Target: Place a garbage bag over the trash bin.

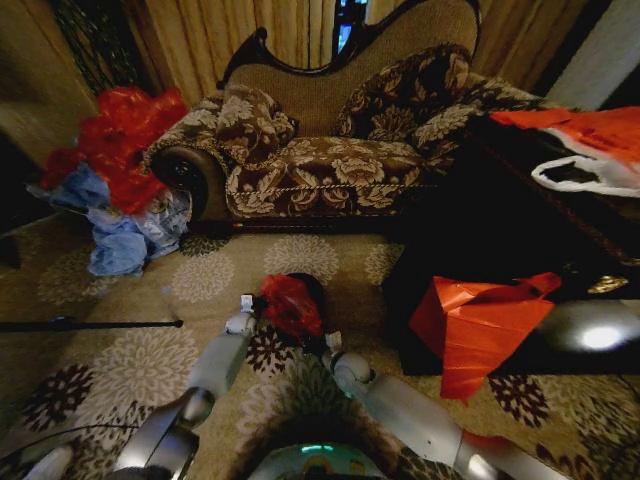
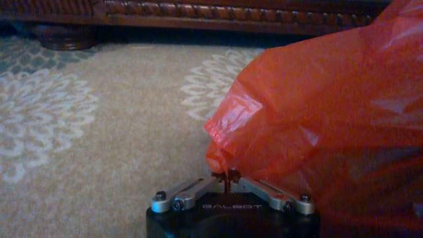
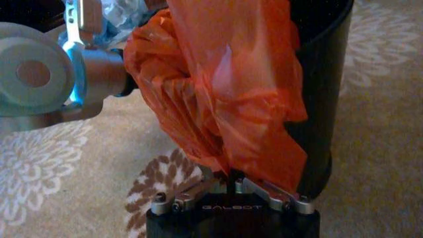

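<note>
both pincers pinch the red garbage bag (image 1: pixel 291 303): left pincer (image 2: pixel 228 174) and right pincer (image 3: pixel 231 173) clamped on film bunched over the black trash bin (image 3: pixel 322 74) on the floral carpet (image 1: pixel 150 360).

The one word that could be read was "GALBOT", in pale capital letters on the black housing just behind the fingers of each pincer. It stood on the left pincer (image 2: pixel 229 174) in the left wrist view and likewise on the right pincer (image 3: pixel 233 174) in the right wrist view. Nothing legible appeared in the head view.
</note>
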Tool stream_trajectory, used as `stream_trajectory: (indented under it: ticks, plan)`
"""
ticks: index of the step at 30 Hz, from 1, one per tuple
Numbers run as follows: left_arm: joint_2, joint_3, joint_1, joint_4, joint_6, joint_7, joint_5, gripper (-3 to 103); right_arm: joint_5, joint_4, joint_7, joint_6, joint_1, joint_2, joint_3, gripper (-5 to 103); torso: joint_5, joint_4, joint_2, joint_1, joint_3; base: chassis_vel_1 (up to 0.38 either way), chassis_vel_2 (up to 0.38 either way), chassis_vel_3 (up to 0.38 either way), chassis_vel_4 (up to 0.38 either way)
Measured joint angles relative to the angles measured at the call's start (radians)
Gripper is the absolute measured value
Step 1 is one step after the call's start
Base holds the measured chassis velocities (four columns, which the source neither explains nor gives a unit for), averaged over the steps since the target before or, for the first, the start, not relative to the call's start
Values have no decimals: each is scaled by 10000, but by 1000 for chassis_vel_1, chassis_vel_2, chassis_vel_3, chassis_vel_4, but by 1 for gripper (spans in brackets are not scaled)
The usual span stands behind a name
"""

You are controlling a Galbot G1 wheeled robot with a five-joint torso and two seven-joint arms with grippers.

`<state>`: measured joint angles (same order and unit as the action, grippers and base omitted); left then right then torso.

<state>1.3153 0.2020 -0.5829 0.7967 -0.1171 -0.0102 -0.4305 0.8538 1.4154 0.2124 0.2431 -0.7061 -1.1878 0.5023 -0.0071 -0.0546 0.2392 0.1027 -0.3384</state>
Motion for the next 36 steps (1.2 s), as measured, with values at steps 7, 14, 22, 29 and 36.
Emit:
stream_trajectory:
  ticks: [7, 14, 22, 29, 36]
  plan:
    - [-226, 6, -588, 1129, -132, -195, -121, 1, -74, 908, 497, 98, -261, 312, 7, 2, -1, 1, 0, 0, 1, 0, 0, 0, 0]
    - [-790, 252, -1901, 3216, -137, -522, 46, 28, -117, 1864, 1510, -280, -899, 609, 46, 24, 2, 1, 0, 0, 2, 0, 0, 0, 0]
    - [-1328, 920, -3180, 4892, -221, -685, -27, 55, -678, 2789, 1672, -702, -1608, 910, -161, 56, -3, 2, 0, -1, 2, 0, 0, 0, 0]
    - [-1916, 1106, -3711, 5892, 289, 62, 777, 77, -885, 3863, 1868, -1001, -2151, 957, -334, 78, -1, 2, 0, -1, 1, 0, 0, 0, 0]
    - [-3515, 980, -3722, 6988, 498, 2104, 1269, 100, -1239, 5158, 891, -1061, -3351, 869, -2137, 100, -2, 0, 1, -2, 1, 0, 0, 0, 0]
